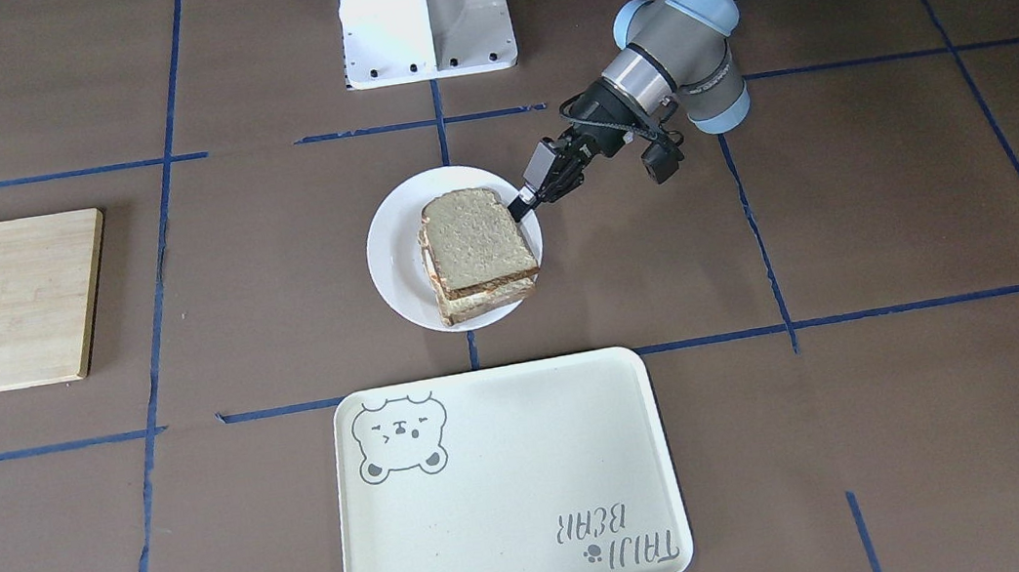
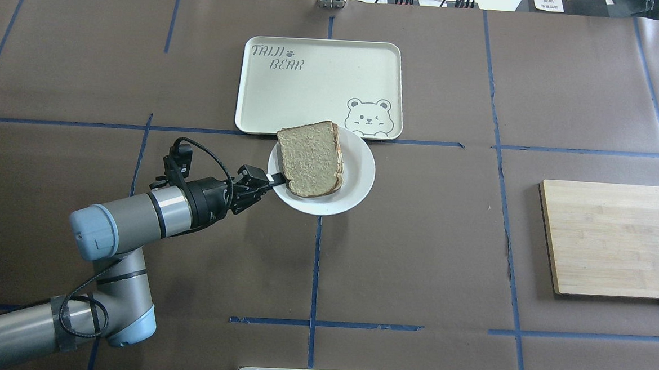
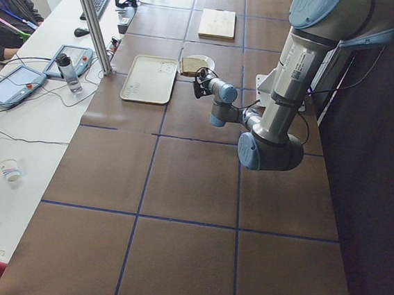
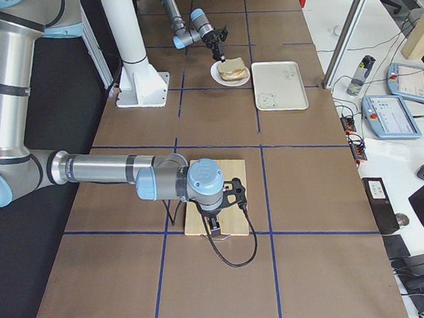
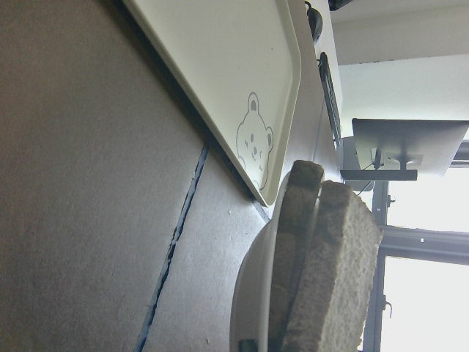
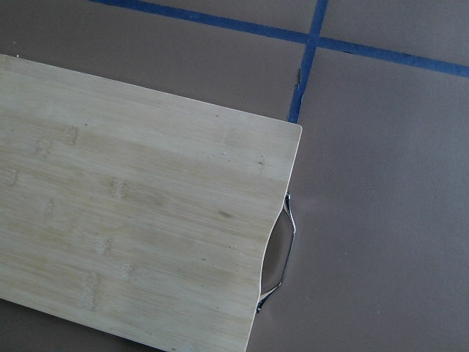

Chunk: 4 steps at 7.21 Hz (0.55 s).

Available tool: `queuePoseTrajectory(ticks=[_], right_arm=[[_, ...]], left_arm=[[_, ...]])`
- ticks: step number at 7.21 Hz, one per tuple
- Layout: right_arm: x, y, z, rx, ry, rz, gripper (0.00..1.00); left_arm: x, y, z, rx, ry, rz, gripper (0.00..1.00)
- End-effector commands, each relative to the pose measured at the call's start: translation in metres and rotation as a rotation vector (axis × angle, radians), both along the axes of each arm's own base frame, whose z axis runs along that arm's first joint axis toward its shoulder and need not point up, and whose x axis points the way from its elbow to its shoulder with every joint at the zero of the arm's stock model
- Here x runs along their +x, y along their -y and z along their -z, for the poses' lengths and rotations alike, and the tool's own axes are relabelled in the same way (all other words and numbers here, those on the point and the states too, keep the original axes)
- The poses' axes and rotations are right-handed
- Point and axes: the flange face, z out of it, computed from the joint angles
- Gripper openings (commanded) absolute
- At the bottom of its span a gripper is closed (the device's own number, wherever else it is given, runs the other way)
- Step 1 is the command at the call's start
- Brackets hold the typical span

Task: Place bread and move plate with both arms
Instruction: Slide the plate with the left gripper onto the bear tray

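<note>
Left hand (image 1: 523,200) at the rim of the plate
The left hand's tips gripped the plate's rim beside the bread, which lay on other slices (image 1: 487,301) on the plate just ahead. The tray (image 1: 499,504) sat just past the plate. The right hand (image 4: 214,228) hung over the board (image 6: 132,220), well apart. The left hand was clamped on the plate, but whether the right hand was apart or clamped could not be told.
</note>
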Motion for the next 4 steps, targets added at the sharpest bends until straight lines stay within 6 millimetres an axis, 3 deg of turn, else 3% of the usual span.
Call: queuePoseTrajectory(ticks=[1,3,4], right_arm=[[0.0,0.0,0.001,0.002,0.0,0.0,1.0],[0.0,0.001,0.0,0.002,-0.001,0.0,1.0],[0.0,0.001,0.0,0.0,-0.001,0.0,1.0]], left_arm=[[-0.003,0.061,-0.007,-0.074,0.009,0.072,0.0],[0.015,0.136,-0.008,-0.159,0.036,0.134,0.0],[0.016,0.163,-0.021,-0.184,0.076,0.166,0.0]])
